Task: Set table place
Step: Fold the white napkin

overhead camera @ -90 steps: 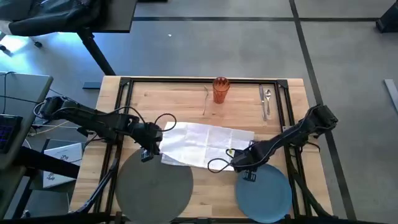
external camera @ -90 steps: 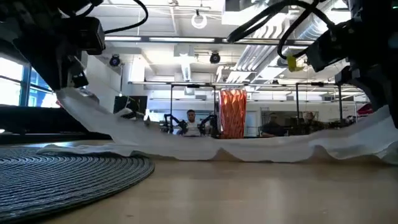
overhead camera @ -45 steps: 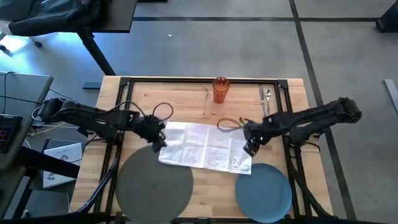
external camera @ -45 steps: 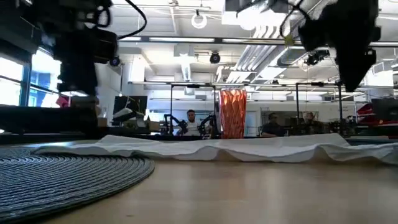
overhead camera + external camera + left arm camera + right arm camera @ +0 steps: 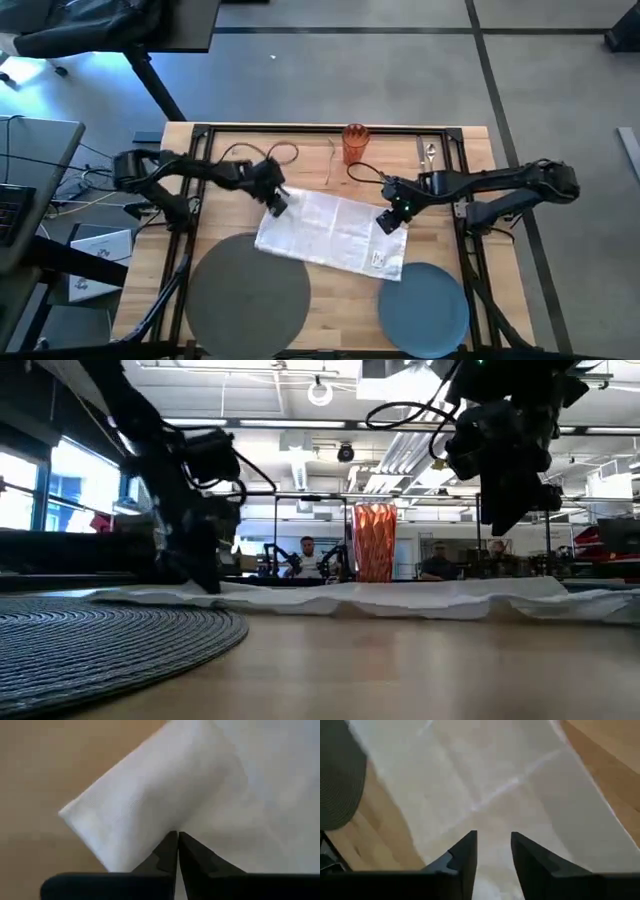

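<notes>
A: We have the left gripper (image 5: 277, 203) at the napkin (image 5: 335, 232) corner nearest it, fingers pressed together in the left wrist view, tips meeting on the paper. We can't tell from that view whether any paper is actually caught between them.

B: Right gripper (image 5: 392, 219)?

A: Above the napkin's opposite end, fingers a narrow gap apart, nothing between them. The napkin lies spread on the table (image 5: 300, 165), directly beneath both grippers, its edge close to the placemat (image 5: 248, 298) and one corner reaching the plate (image 5: 424, 311).

B: Risks?

A: If the left pulls while the right has no grip, we judge the paper drags, skews or tears at the corner. It could also ride up onto the placemat or plate. The tumbler (image 5: 354, 144) is beyond both grippers, apart from them; a wide swing could tip it.

B: Blind spots?

A: The low view hides the plate entirely. The cutlery (image 5: 428, 162) beyond the right gripper is too small for us to sort piece by piece. Whether either set of fingertips touches the table is unclear.
</notes>
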You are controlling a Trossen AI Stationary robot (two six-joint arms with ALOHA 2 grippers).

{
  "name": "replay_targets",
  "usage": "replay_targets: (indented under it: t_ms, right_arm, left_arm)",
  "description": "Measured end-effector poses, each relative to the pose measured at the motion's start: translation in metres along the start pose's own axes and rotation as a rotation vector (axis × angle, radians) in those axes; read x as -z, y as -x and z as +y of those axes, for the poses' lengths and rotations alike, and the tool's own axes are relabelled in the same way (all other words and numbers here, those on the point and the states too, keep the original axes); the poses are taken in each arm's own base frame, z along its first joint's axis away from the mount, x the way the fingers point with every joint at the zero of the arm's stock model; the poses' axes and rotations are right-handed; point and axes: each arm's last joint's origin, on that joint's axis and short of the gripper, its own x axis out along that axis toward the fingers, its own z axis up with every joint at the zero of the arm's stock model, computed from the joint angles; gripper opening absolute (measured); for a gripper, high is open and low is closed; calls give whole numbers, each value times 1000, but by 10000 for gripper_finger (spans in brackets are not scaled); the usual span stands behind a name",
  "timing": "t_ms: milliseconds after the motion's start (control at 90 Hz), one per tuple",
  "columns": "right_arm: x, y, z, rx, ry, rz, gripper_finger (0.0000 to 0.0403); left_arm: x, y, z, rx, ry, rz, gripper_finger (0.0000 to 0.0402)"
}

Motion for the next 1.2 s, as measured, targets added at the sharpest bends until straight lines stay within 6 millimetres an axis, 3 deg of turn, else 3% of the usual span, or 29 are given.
replay_targets:
  t_ms: [144, 300, 567, 689, 911, 1056, 1200]
  right_arm:
    - [0, 4, 4, 5, 13, 6, 86]
    - [5, -5, -6, 77, -162, 19, 103]
    - [14, -22, -38, 245, -311, -41, 202]
    - [13, -30, -54, 288, -276, -76, 216]
    - [3, -43, -71, 194, -159, -177, 157]
    - [2, -49, -77, 184, -45, -127, 88]
    - [-2, -47, -70, 79, 84, -36, 11]
  left_arm:
    - [-51, 37, 13, -80, -16, -197, 0]
    - [-73, 76, 9, -45, -96, -252, 0]
    - [-56, 117, -18, 124, -135, -231, 0]
    - [-47, 126, -35, 186, -198, -233, 0]
    - [-38, 130, -59, 258, -279, -242, 0]
    - [-35, 129, -66, 277, -294, -233, 0]
    - [-36, 132, -75, 312, -316, -286, 0]
